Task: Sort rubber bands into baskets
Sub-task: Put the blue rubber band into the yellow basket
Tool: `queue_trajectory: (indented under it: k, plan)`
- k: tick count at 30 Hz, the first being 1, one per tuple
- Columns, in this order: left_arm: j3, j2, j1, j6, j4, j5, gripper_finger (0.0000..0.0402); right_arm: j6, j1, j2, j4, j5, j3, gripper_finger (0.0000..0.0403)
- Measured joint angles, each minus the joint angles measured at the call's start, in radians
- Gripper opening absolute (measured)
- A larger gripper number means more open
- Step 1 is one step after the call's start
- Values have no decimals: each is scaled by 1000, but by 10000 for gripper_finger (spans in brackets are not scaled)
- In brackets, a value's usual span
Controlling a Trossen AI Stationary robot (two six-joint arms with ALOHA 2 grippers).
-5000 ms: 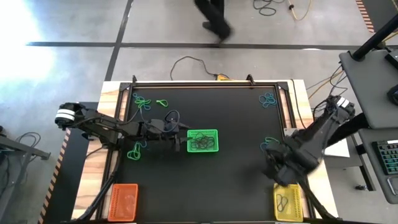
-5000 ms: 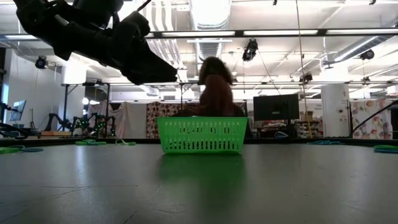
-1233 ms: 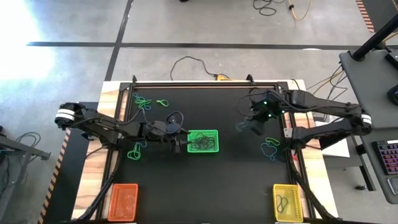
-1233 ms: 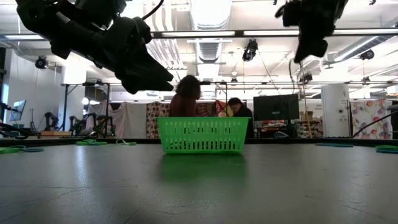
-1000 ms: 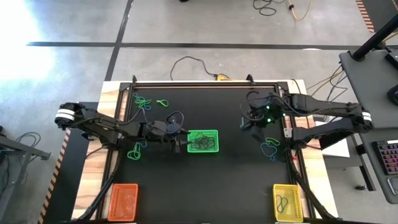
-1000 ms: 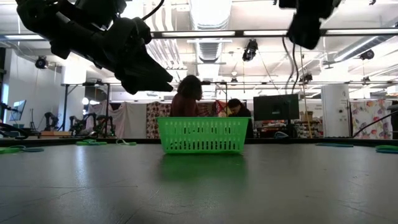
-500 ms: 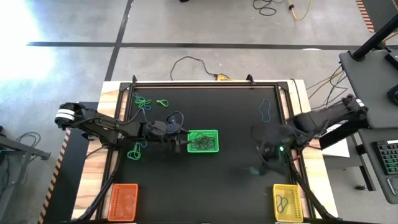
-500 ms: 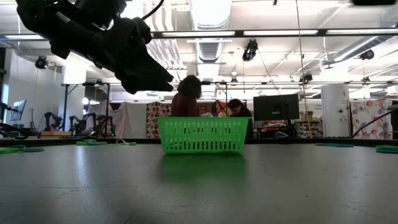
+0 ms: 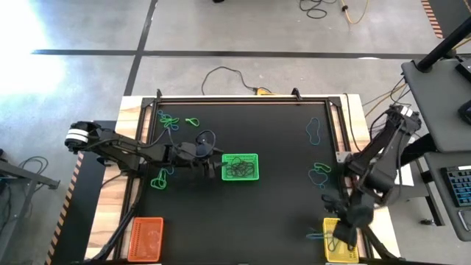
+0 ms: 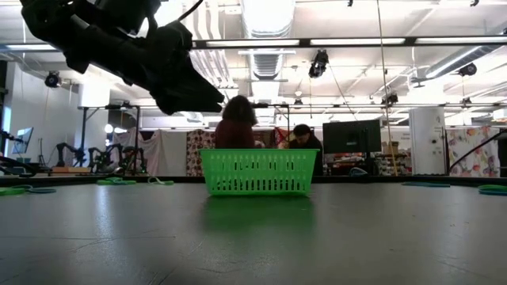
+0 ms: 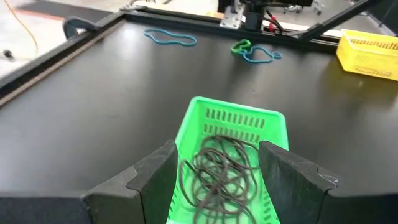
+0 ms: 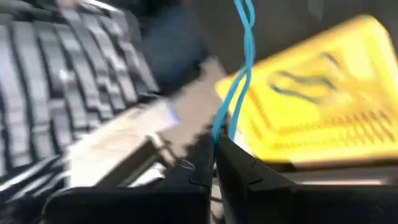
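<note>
My right gripper (image 9: 340,237) is shut on a blue rubber band (image 12: 239,74) above the yellow basket (image 12: 323,106) at the table's near right corner. It covers part of that basket in the high view. My left gripper (image 11: 217,168) stands open just left of the green basket (image 9: 240,167), a finger on either side of the basket's near end, touching nothing. The green basket holds several dark bands (image 11: 221,171). The orange basket (image 9: 146,239) stands at the near left corner. The low view shows only the left arm (image 10: 158,63). My right gripper pinches the blue band between its two fingertips at one end of the loop (image 12: 219,134). Both strands run out from the tips as a narrow stretched-out loop. The band is lifted clear and reaches out over the yellow basket's edge (image 9: 318,236).
Loose green and blue bands lie at the far left (image 9: 171,120), on the near side of the left arm (image 9: 158,179), at the far right (image 9: 313,131) and at the right edge (image 9: 319,174). People sit in the room behind the table (image 10: 238,123).
My right gripper has swung from the table's far right part toward the near edge, rolling its wrist. It still carries the blue band and now hangs over the yellow basket. It has left the low view.
</note>
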Motion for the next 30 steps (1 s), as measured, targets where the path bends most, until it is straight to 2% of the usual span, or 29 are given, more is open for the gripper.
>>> queue_trajectory:
  k: [4, 8, 13, 15, 17, 22, 30]
  plan:
    - [0, 0, 0, 45, 41, -25, 209, 74, 84, 35, -43, -3, -1, 9]
    - [0, 0, 0, 66, 70, -25, 209, 82, 97, 75, -45, 2, -1, 9]
    - [3, 0, 0, 66, 79, -25, 209, 134, 122, 96, -175, -192, 0, 9]
    - [9, 0, 0, 66, 78, -25, 209, 165, 140, 83, -219, -204, 3, 9]
    - [17, 0, 0, 66, 77, -25, 209, 185, 150, 66, -232, -167, 3, 9]
    - [33, 0, 0, 66, 75, -25, 209, 125, 153, 57, -170, 53, 3, 9]
    - [35, 0, 0, 66, 74, -25, 209, 83, 152, 149, -104, 66, 1, 9]
